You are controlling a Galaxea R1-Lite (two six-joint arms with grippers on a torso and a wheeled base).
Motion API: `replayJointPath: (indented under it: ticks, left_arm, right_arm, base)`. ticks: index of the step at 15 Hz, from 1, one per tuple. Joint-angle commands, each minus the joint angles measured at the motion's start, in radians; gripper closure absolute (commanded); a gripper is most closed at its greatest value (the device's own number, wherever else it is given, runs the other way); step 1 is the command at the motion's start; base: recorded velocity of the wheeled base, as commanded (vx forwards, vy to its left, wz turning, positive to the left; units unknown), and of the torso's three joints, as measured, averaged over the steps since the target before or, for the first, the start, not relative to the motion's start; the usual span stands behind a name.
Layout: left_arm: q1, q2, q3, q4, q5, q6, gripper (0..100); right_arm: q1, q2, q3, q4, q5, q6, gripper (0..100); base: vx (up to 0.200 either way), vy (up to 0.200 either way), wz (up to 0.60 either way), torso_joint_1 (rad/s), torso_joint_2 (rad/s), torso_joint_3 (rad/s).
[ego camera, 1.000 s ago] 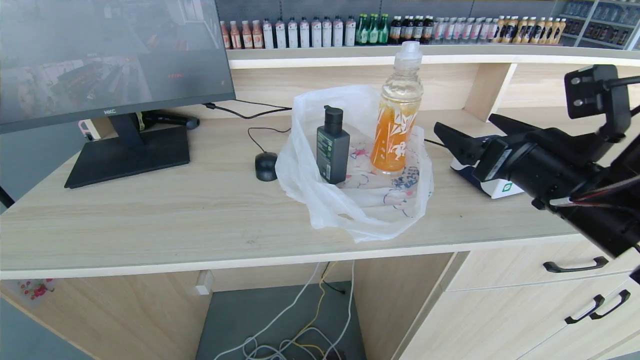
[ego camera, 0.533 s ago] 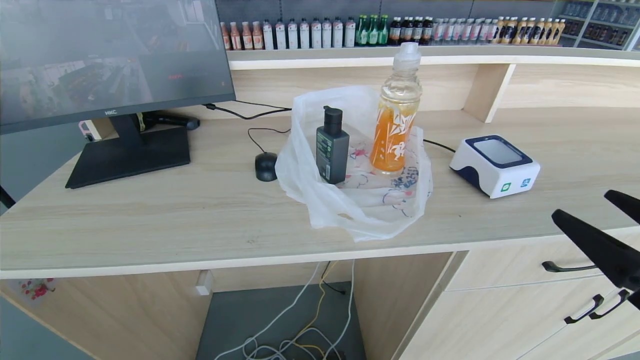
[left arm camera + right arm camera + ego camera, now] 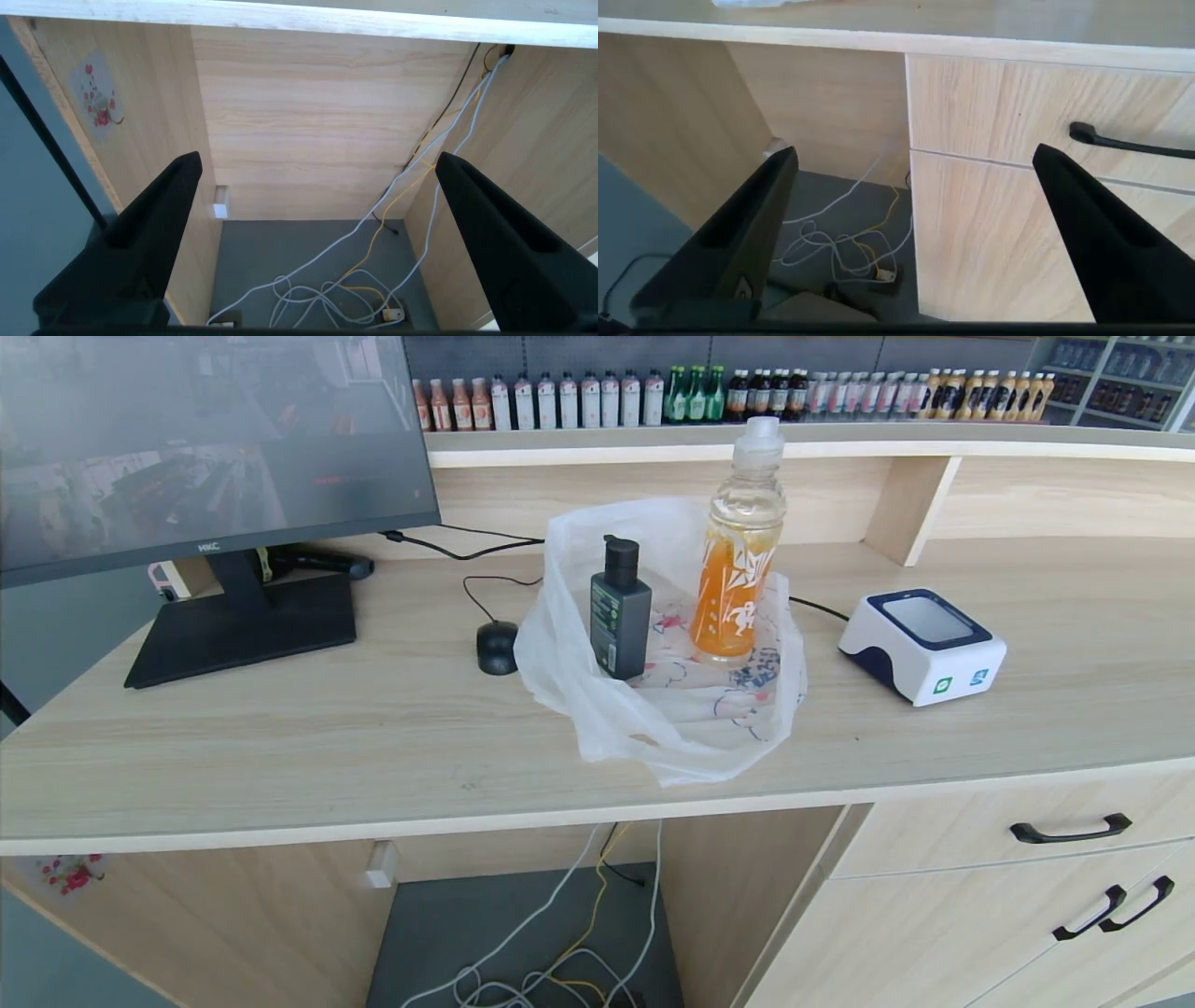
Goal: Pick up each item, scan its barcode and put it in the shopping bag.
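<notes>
orange bottle [image 3: 742,551], dark bottle [image 3: 619,611] upright in shopping bag [image 3: 579,695], caps up | left end effector [image 3: 318,161], right end effector [image 3: 915,151] released

Orange drink bottle [image 3: 740,555], dark pump bottle [image 3: 620,611], translucent white shopping bag [image 3: 653,709]

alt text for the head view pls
A tall orange drink bottle and a dark pump bottle stand upright in an open translucent white plastic shopping bag on a light wooden counter, between a black mouse and a white-and-navy barcode scanner.
</notes>
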Motion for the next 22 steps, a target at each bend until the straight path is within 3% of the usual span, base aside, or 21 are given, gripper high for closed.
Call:
replayJointPath:
  ticks: [1,6,8,9,11,12,15,20,22]
  left_arm:
    - [0.000,0.000,0.000,0.000,0.000,0.000,0]
    - [0.000,0.000,0.000,0.000,0.000,0.000,0]
    - [0.000,0.000,0.000,0.000,0.000,0.001,0]
    - [0.000,0.000,0.000,0.000,0.000,0.001,0]
    - [0.000,0.000,0.000,0.000,0.000,0.001,0]
    - [0.000,0.000,0.000,0.000,0.000,0.001,0]
    - [0.000,0.000,0.000,0.000,0.000,0.001,0]
    - [0.000,0.000,0.000,0.000,0.000,0.000,0]
    - [0.000,0.000,0.000,0.000,0.000,0.000,0]
  right_arm:
    - [-0.003,-0.108,0.053,0.010,-0.001,-0.005,0]
    - [-0.003,-0.272,0.061,0.237,0.025,-0.060,0]
    - [-0.031,-0.260,0.063,0.231,0.031,-0.060,0]
    - [-0.069,-0.238,0.063,0.231,0.031,-0.056,0]
    - [-0.348,-0.142,0.063,0.229,0.032,-0.042,0]
    - [-0.419,-0.157,0.064,0.231,0.040,-0.053,0]
    - [-0.371,-0.258,0.064,0.233,0.042,-0.026,0]
    - [-0.373,-0.258,0.064,0.234,0.040,-0.040,0]
    - [-0.480,-0.291,0.064,0.234,0.040,-0.043,0]
  base:
    - [0.000,0.000,0.00,0.000,0.00,0.000]
    - [0.000,0.000,0.00,0.000,0.00,0.000]
    - [0.000,0.000,0.00,0.000,0.00,0.000]
    - [0.000,0.000,0.00,0.000,0.00,0.000]
    - [0.000,0.000,0.00,0.000,0.00,0.000]
    - [0.000,0.000,0.00,0.000,0.00,0.000]
    - [0.000,0.000,0.00,0.000,0.00,0.000]
    - [0.000,0.000,0.00,0.000,0.00,0.000]
    - [0.000,0.000,0.00,0.000,0.00,0.000]
